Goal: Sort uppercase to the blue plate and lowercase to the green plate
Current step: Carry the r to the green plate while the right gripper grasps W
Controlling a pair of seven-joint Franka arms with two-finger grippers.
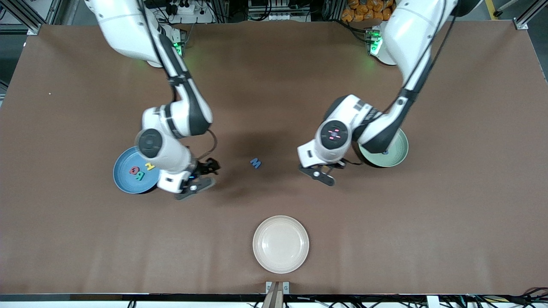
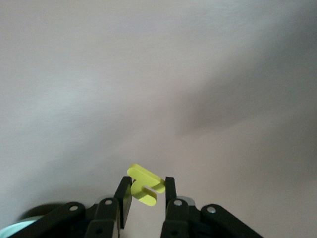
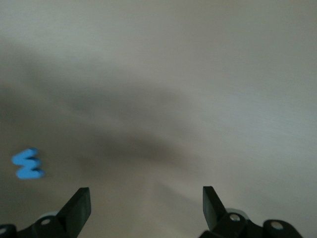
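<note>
Between the two arms, on bare brown table (image 1: 274, 85), the blue M (image 1: 255, 163) lies flat and apart from every plate. From the front view the left gripper (image 1: 322, 171) is seen hanging over the table just beside the green plate (image 1: 396, 156), but what it carries is hidden there under the wrist; only the left wrist view shows the yellow h (image 2: 144, 185) pinched between the narrowed fingers (image 2: 123, 198), tilted and clear of the surface. The right gripper (image 1: 201, 175) is held over the table beside the blue plate (image 1: 124, 179), on the side toward the M, and its state is hard to read from the front; the right wrist view shows its fingers (image 3: 79, 206) spread wide with nothing between them, and the M is seen off to one side. On the blue plate the red Q (image 1: 134, 170), the teal R (image 1: 139, 176) and the yellow H (image 1: 149, 166) are gathered close together, part of the plate being covered by the right arm. Much of the green plate is covered by the left arm, so only a dark blue scrap at the arm's edge can be made out in it. A cream-white plate (image 1: 281, 265) stands nearest the front camera.
</note>
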